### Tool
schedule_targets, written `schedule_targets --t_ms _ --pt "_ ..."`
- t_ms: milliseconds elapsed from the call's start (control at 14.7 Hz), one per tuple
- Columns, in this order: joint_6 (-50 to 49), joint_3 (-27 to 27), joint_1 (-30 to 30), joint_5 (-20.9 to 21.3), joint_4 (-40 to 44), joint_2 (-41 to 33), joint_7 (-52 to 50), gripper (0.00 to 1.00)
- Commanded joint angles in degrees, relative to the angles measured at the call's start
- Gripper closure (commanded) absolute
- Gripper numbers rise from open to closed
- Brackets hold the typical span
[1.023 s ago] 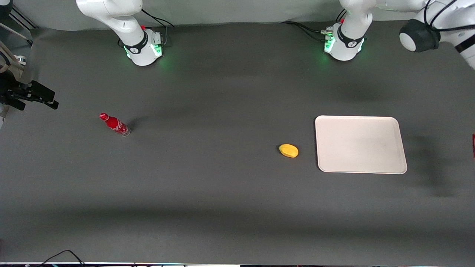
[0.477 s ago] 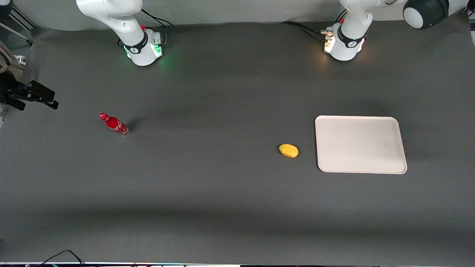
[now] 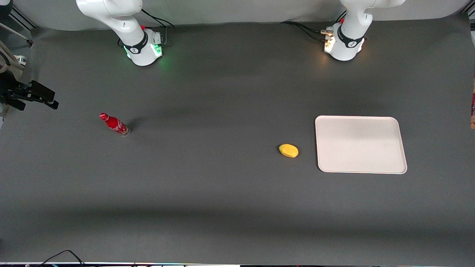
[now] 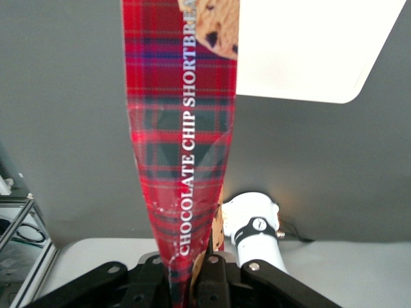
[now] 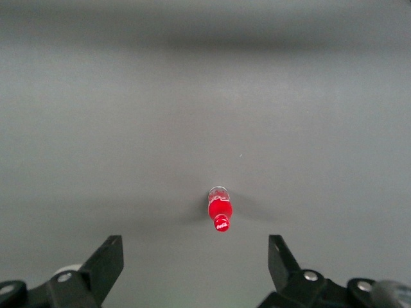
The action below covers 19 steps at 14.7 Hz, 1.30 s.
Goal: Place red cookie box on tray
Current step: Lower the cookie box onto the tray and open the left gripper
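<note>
The red cookie box (image 4: 180, 128) is a long plaid-red pack lettered "CHOCOLATE CHIP SHORTBREAD". My left gripper (image 4: 189, 273) is shut on one end of it, and the box hangs high above the table. Its other end, with the cookie picture, overlaps the view of the pale cream tray (image 4: 308, 51) lying flat far below. In the front view only a thin red sliver of the box (image 3: 473, 105) shows at the frame's edge, toward the working arm's end; the gripper itself is out of that view. The tray (image 3: 360, 144) holds nothing.
A yellow fruit (image 3: 288, 150) lies on the dark mat beside the tray, toward the parked arm's end. A small red soda bottle (image 3: 115, 124) stands much nearer the parked arm. The working arm's base (image 3: 345, 40) glows amber, farther from the front camera than the tray.
The working arm's elbow has swung up out of the front view. The red sliver of the box at the frame's edge has shifted higher in the picture. The base light went from green to amber.
</note>
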Motion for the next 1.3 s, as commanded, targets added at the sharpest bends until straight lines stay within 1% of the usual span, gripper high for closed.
schedule_targets --t_ms 0,68,136,273,341,477,614,682,818,886,955,1023,1091,1159,1227 --pt "18.82 -11.11 -0.69 5.46 -30.95 -17.45 -10.94 1.00" --pt "25.68 -11.22 -0.60 5.47 -38.44 -19.84 -11.05 1.00" --pt "31.57 -11.31 -0.60 5.47 -43.91 -20.56 -11.05 1.00" --pt "43.17 -11.40 -0.60 5.39 -51.23 -19.61 -10.70 1.00" --pt "48.37 -11.57 -0.60 5.30 -53.96 -17.95 -10.61 1.00" --pt "56.65 -11.57 -0.51 5.03 -56.79 -13.30 -9.83 1.00" --pt "62.72 -11.75 -0.60 3.72 -57.32 -8.90 -8.77 1.00" --pt "65.27 -12.62 -0.60 2.24 -57.24 -6.88 -8.77 1.00" --pt "69.49 -13.07 -0.34 0.91 -57.15 -3.53 -5.71 1.00" --pt "70.99 -12.98 -0.07 -1.10 -57.06 -2.30 -4.21 1.00" --pt "71.53 -12.98 0.10 -1.99 -56.80 -1.59 -2.89 0.25" --pt "71.10 -12.89 0.19 -2.17 -56.19 -1.41 -2.53 0.00" --pt "69.27 -12.63 0.37 -2.09 -54.09 -1.84 -2.35 0.00" --pt "63.51 -12.28 0.37 -1.74 -51.38 -2.72 -2.35 0.00" --pt "55.27 -12.02 0.37 -1.39 -46.65 -3.16 -2.35 0.00"
